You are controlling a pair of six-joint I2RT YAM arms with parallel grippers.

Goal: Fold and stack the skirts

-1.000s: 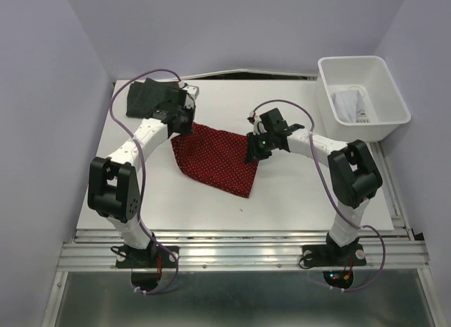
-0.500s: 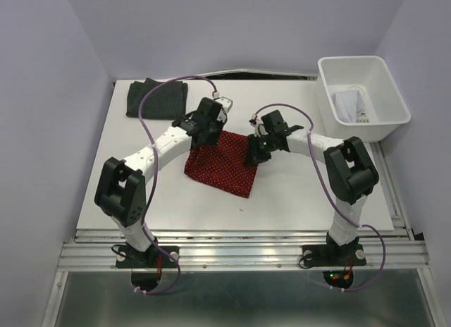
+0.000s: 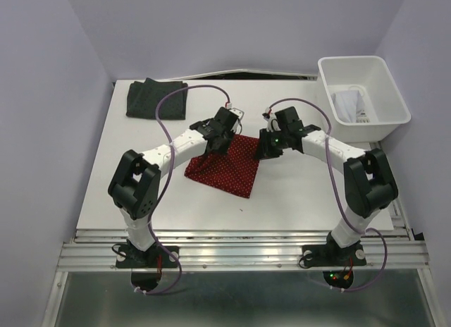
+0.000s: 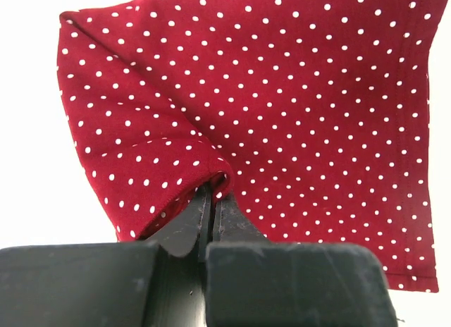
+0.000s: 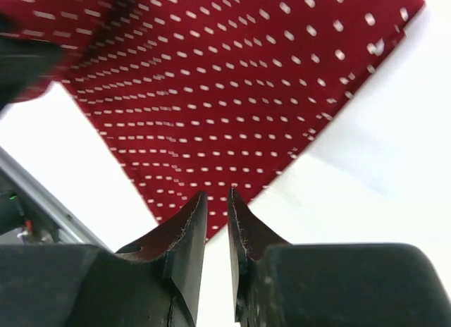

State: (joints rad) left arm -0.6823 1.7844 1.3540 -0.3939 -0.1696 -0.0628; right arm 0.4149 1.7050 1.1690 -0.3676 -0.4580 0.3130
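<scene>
The red skirt (image 3: 229, 168) with tiny white dots lies at the table's middle, its left part folded over toward the right. My left gripper (image 3: 213, 145) is shut on a bunched edge of this red skirt (image 4: 296, 94), and the cloth wraps round the fingertips of the left gripper (image 4: 213, 193). My right gripper (image 3: 263, 151) hovers at the red skirt's (image 5: 211, 94) right corner. In the wrist view the right gripper (image 5: 217, 194) has its jaws a little apart with nothing between them. A dark charcoal skirt (image 3: 156, 100) lies folded at the back left. The white skirt (image 3: 347, 105) sits in the bin.
The white plastic bin (image 3: 363, 130) stands at the table's back right corner. Bare white table (image 3: 296, 193) lies in front of the red skirt and to its right. Purple walls close in on both sides, and a metal rail runs along the near edge.
My left gripper has carried the red skirt's left edge to the right, folding it over and narrowing the cloth. The right gripper has shifted slightly to the right.
</scene>
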